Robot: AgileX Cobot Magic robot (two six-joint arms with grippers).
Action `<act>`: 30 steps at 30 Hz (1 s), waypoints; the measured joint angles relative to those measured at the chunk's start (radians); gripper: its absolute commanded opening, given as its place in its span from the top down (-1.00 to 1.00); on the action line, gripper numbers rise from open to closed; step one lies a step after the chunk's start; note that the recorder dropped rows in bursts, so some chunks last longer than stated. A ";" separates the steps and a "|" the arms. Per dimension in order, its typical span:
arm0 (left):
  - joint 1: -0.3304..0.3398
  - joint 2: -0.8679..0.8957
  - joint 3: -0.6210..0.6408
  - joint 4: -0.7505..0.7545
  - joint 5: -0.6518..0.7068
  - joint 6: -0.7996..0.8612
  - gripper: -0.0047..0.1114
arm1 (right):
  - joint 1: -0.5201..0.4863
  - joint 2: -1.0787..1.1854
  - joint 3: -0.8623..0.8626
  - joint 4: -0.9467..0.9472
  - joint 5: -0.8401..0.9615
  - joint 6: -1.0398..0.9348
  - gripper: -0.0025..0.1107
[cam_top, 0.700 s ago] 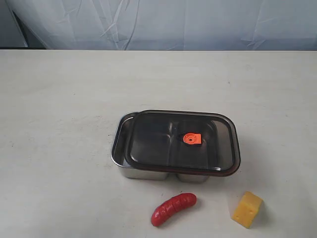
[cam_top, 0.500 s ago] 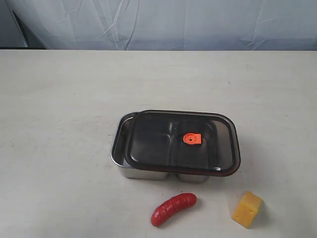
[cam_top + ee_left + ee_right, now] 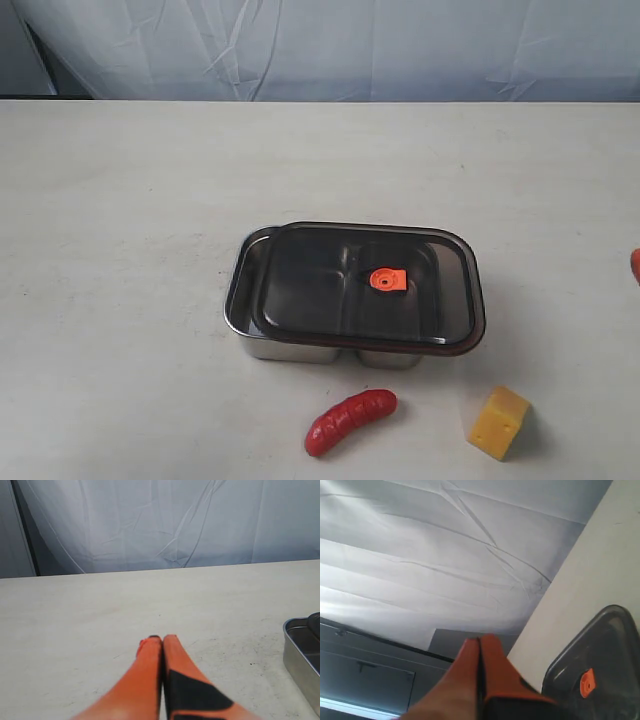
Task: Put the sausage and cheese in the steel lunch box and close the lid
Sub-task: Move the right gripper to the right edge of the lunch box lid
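The steel lunch box (image 3: 238,290) stands mid-table with the dark lid (image 3: 330,285) resting on it, shifted slightly right; its orange valve (image 3: 387,280) shows at centre. In front lie the red sausage (image 3: 350,421) and, to its right, the yellow cheese (image 3: 499,422). My left gripper (image 3: 161,639) is shut and empty over bare table, the box's corner (image 3: 300,652) beside it. My right gripper (image 3: 480,639) is shut, holding nothing, tilted, with the lid (image 3: 600,655) and valve (image 3: 587,682) near it; only its orange tip (image 3: 636,263) shows at the exterior view's right edge.
A creased white curtain (image 3: 330,45) hangs behind the table's far edge. The pale tabletop (image 3: 120,200) stretches to the left and behind the box.
An orange tip of my right gripper has come into the exterior view at the right edge. The box, lid, sausage and cheese have not moved.
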 measured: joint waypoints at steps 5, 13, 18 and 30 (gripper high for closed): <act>0.000 0.000 0.000 0.000 0.000 0.000 0.91 | 0.000 0.259 -0.075 -0.018 0.040 -0.157 0.97; 0.000 0.000 0.000 0.000 0.000 0.000 0.91 | 0.000 0.697 -0.245 -0.154 0.197 -0.311 0.97; 0.000 0.000 0.000 0.000 0.000 0.000 0.91 | 0.000 0.913 -0.245 -0.048 0.304 -0.538 0.97; 0.000 0.000 0.000 0.000 0.000 0.000 0.91 | 0.000 1.258 -0.249 0.167 0.396 -0.885 0.41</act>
